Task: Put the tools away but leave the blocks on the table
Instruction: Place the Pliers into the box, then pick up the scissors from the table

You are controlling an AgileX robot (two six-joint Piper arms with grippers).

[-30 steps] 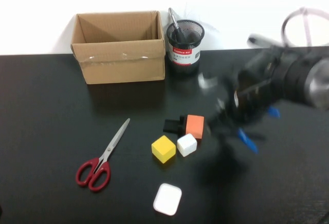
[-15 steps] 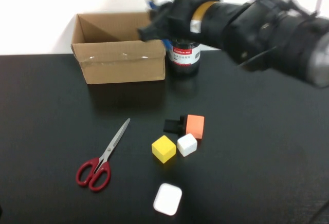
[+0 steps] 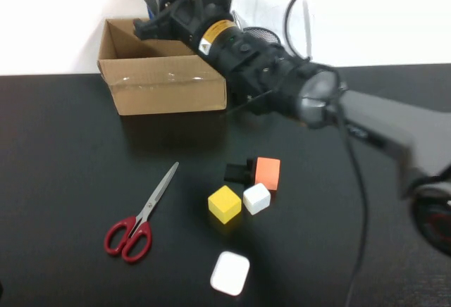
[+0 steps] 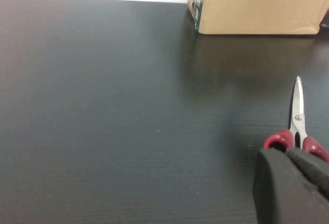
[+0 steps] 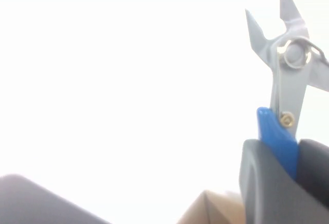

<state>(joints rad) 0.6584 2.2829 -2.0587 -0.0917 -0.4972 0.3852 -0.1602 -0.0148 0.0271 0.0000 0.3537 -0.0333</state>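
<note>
Your right hand (image 5: 285, 183), clamped on the pliers (image 5: 285, 80), hovers over the box (image 3: 163, 64) at the surface's far edge: lower before releasing. Left hand (image 4: 293, 183) sits closed, empty.

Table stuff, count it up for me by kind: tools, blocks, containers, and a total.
Tools: 2, red scissors lying on the table; blue pliers clamped in the right gripper above the cardboard box.
Blocks: 5, yellow, white cube, orange, black, flat white.
Containers: 2, the box and a mesh pen cup.
Total: 9.
Left gripper, shut, sits near the scissors.

Cardboard box (image 3: 163, 74) mouth open; pen holder (image 3: 264, 38) adjacent.
</note>
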